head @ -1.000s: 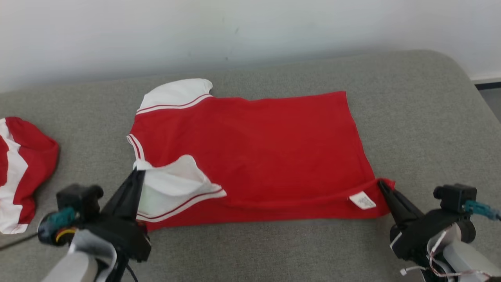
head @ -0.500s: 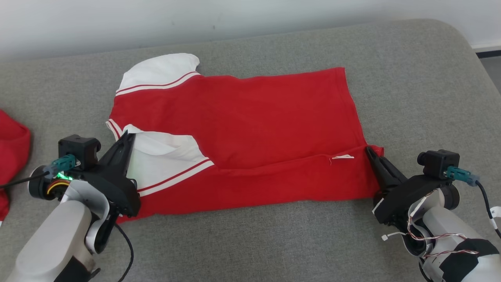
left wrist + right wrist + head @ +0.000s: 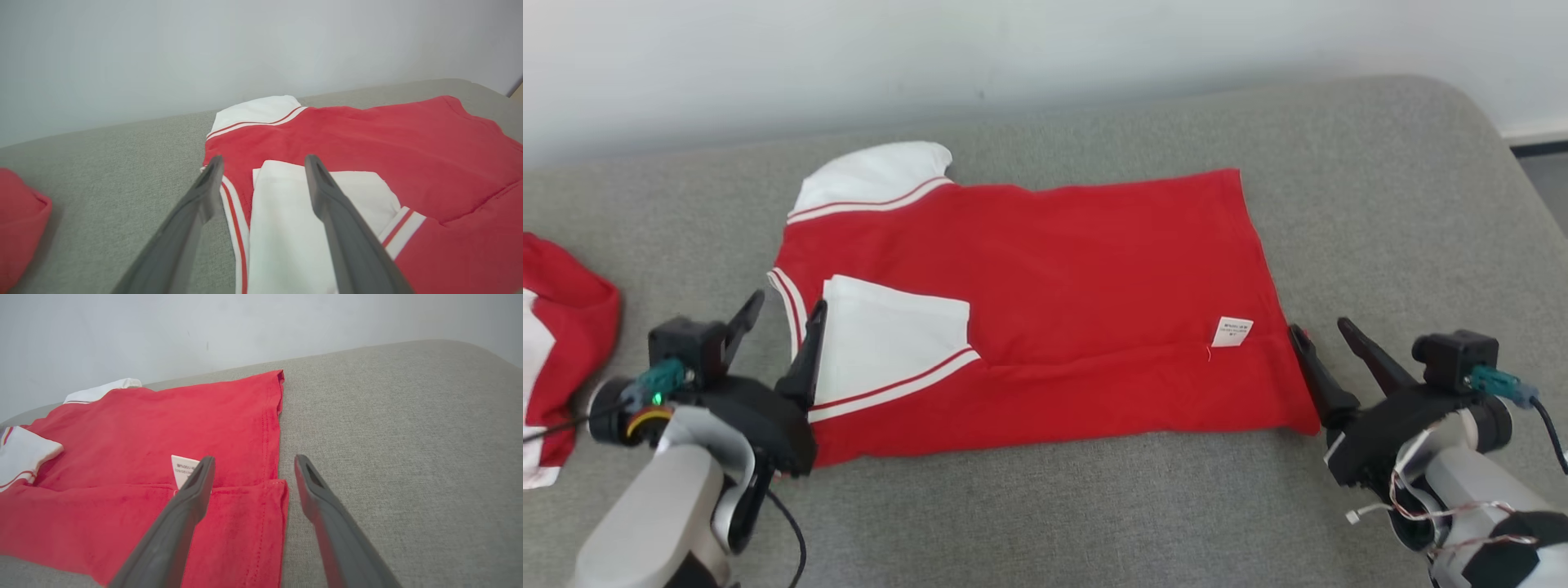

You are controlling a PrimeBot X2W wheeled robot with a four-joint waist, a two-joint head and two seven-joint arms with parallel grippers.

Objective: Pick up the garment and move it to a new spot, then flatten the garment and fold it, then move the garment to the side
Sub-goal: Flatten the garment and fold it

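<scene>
Red shirt [image 3: 1054, 327] flat on grey cushion [image 3: 1094, 506], centre, near edge folded over, white sleeve [image 3: 890, 335] on top.

Head view: left gripper [image 3: 787, 304] low at shirt's left edge, forearm rising from near left; right gripper [image 3: 1319, 327] low at right hem, forearm from near right. Both spread, gripping nothing.

Left wrist view: fingers [image 3: 192, 228] wide apart, straddling sleeve's left edge.

Right wrist view: fingers [image 3: 171, 531] wide apart, straddling hem; label [image 3: 182, 467] by one finger.

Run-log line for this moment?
left gripper: open, at sleeve | right gripper: open, by hem | garment: near edge folded over, flat on cushion
</scene>
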